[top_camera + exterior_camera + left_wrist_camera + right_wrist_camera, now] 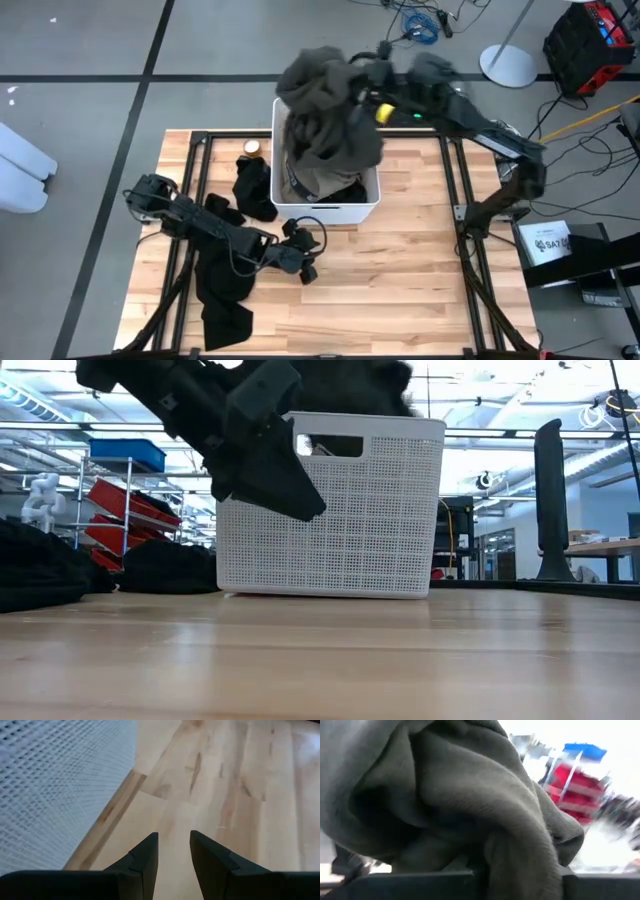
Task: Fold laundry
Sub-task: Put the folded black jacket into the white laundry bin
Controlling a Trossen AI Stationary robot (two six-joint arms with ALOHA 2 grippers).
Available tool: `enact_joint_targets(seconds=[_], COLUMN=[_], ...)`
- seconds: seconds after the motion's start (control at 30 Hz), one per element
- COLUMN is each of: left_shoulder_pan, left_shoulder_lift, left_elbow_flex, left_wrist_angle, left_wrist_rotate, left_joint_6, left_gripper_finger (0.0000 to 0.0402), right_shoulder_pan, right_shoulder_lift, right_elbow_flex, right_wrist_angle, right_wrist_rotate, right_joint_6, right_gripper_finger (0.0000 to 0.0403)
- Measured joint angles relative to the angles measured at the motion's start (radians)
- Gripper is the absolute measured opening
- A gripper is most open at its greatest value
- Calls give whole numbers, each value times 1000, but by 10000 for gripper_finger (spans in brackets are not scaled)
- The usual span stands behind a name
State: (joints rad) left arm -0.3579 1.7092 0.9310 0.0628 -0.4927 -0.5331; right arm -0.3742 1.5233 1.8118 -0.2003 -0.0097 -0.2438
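We see the right tool (362, 92) above the far rim of the white bin (327, 210), in the upper centre of the high view, clamped on the dark olive-grey garment (325, 105). That garment hangs from the tool in a bulky bunch, its lower folds draping down into the bin, and it fills the right wrist view (455, 805). The left tool (305, 262) sits low over the bare wooden bench (400, 290), just in front of the bin's near wall, left of centre; its two fingers (147, 857) stand narrowly apart and hold nothing. Black garments (225, 285) lie across the bench at lower left, under the left arm, and another black piece (253, 190) rests against the bin's left wall. A small round object (251, 148) sits near the bin's far left corner.
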Motion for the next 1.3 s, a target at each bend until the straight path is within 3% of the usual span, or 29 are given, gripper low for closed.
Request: enact_joint_targets(seconds=[0.2,0.57,1.03,1.3], left_shoulder_pan=[6,-20,-19,-18], left_shoulder_lift=[0,0,0,0], left_elbow_flex=[0,0,0,-1], left_wrist_angle=[-22,-49,-45,-45], left_wrist_rotate=[-1,-1,-11,-13], left_joint_6=[0,-3,-4,-6], left_gripper_finger=[121,121,121,121], right_shoulder_pan=[-49,-107,-67,-70], right_shoulder_lift=[127,314,628,703], right_elbow_flex=[0,3,11,14], right_wrist_angle=[-61,-541,-569,-615], right_wrist_rotate=[-24,-23,-35,-1], right_joint_6=[65,52,-28,-22], right_gripper_finger=[39,39,38,37])
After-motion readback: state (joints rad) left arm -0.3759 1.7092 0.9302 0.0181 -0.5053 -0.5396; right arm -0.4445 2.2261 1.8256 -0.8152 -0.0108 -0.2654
